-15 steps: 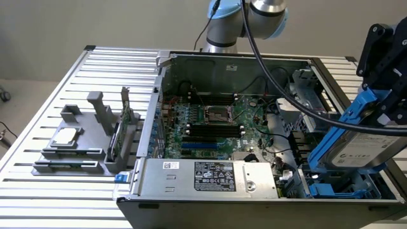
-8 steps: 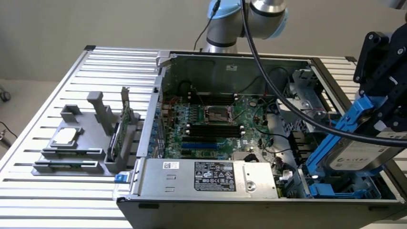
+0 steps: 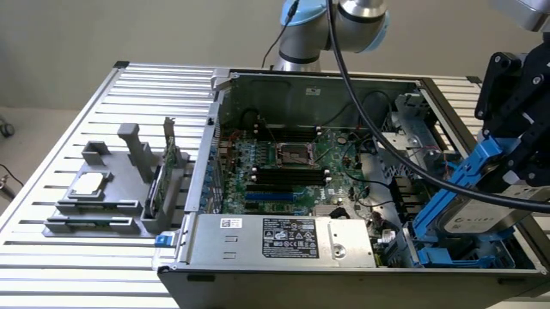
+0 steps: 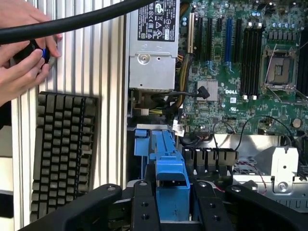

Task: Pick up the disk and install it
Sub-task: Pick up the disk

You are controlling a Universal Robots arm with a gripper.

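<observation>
Right now my hand (image 3: 514, 168) is closed partway on the disk (image 3: 480, 215), with its black fingers (image 4: 144, 209) pressing on either side of the blue carrier rail. The disk hangs tilted at the exterior view's right end of the open computer case (image 3: 310, 80), its lower end down among the blue drive bay guides (image 3: 447, 257). I cannot tell whether it touches them. The grey power supply (image 3: 284, 235) lies along the near wall of the case, beside the green motherboard (image 3: 288, 164). On the slatted counter (image 3: 69, 122) outside the case, a grey fixture (image 3: 103, 193) sits to the exterior view's left. In the wrist view a dark keyboard (image 4: 62, 144) lies on the counter, and a person's fingers (image 4: 21, 62) grip a small black object just beside it.
</observation>
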